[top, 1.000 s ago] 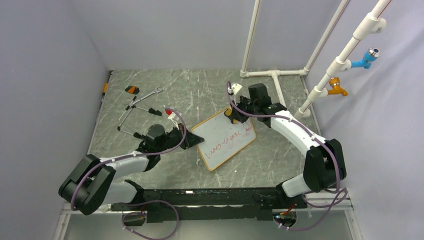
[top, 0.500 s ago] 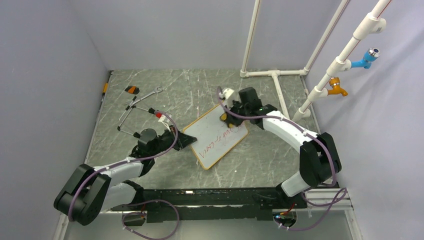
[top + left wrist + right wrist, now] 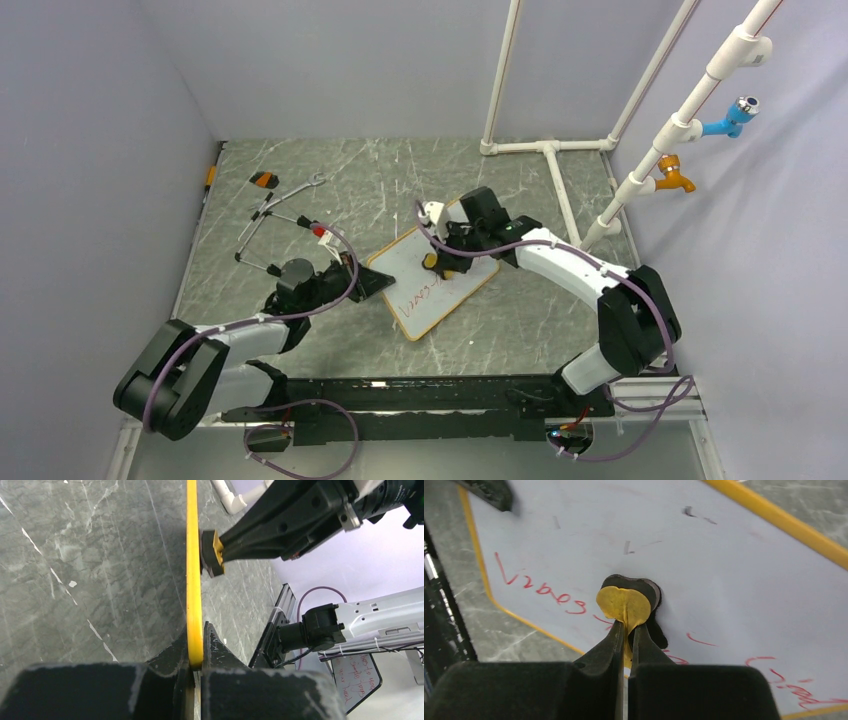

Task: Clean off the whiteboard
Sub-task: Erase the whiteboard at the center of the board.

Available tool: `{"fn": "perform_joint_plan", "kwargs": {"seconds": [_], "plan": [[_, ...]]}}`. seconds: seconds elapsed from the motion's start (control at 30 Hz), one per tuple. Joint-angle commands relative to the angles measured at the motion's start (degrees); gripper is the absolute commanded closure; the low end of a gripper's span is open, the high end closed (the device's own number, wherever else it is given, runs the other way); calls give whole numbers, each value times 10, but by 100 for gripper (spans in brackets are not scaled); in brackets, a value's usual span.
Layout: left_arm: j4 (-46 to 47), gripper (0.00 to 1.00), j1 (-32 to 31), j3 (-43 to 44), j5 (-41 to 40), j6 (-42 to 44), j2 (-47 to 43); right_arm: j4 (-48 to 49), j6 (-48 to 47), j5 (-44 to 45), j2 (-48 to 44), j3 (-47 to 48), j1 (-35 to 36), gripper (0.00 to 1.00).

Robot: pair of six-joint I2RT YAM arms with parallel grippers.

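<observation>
The whiteboard (image 3: 405,268) is held tilted above the marble table, white with a tan-orange frame and red writing (image 3: 425,293) along its near part. My left gripper (image 3: 375,282) is shut on its left edge; the left wrist view shows the yellow frame (image 3: 193,580) clamped between the fingers (image 3: 196,630). My right gripper (image 3: 445,255) is shut on a small yellow eraser (image 3: 430,262) with a black pad, pressed on the board's middle. In the right wrist view the eraser (image 3: 624,605) sits on the white surface (image 3: 734,570) beside red strokes, held by the gripper (image 3: 626,630).
Long thin metal tools (image 3: 275,215) and a small orange-and-black piece (image 3: 264,180) lie at the back left. White pipes (image 3: 550,150) run along the back right, with a blue tap (image 3: 730,118) and an orange tap (image 3: 675,175). Walls close in on three sides.
The right gripper has swept the eraser left and nearer across the board, and the red writing at the right end is still there. The board and left gripper shifted slightly left earlier, then held.
</observation>
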Motion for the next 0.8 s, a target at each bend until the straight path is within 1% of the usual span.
{"fn": "perform_joint_plan", "kwargs": {"seconds": [0.0, 0.1, 0.2, 0.3, 0.37, 0.57, 0.6, 0.67, 0.77], "plan": [[67, 100, 0, 9, 7, 4, -37, -1, -23, -4, -13, 6, 7, 100], [65, 100, 1, 10, 7, 5, -39, 23, 25, 71, -8, 9, -34, 100], [68, 100, 1, 9, 10, 6, -37, 8, 8, 99, -7, 12, -63, 100], [77, 100, 1, 11, 18, 4, -31, -8, -12, 98, 1, 7, -65, 100], [85, 100, 1, 12, 24, 1, -26, -25, -19, 63, 7, 10, -59, 100], [106, 100, 0, 9, 32, -5, -15, -53, -71, -6, 8, 8, 44, 100], [105, 100, 0, 9, 33, -5, -17, -52, -70, -4, 8, 9, 52, 100], [100, 100, 1, 9, 32, -2, -21, -37, -47, 26, 10, 13, 51, 100], [88, 100, 1, 12, 32, 4, -27, 5, 6, 92, 9, 9, 10, 100]]}}
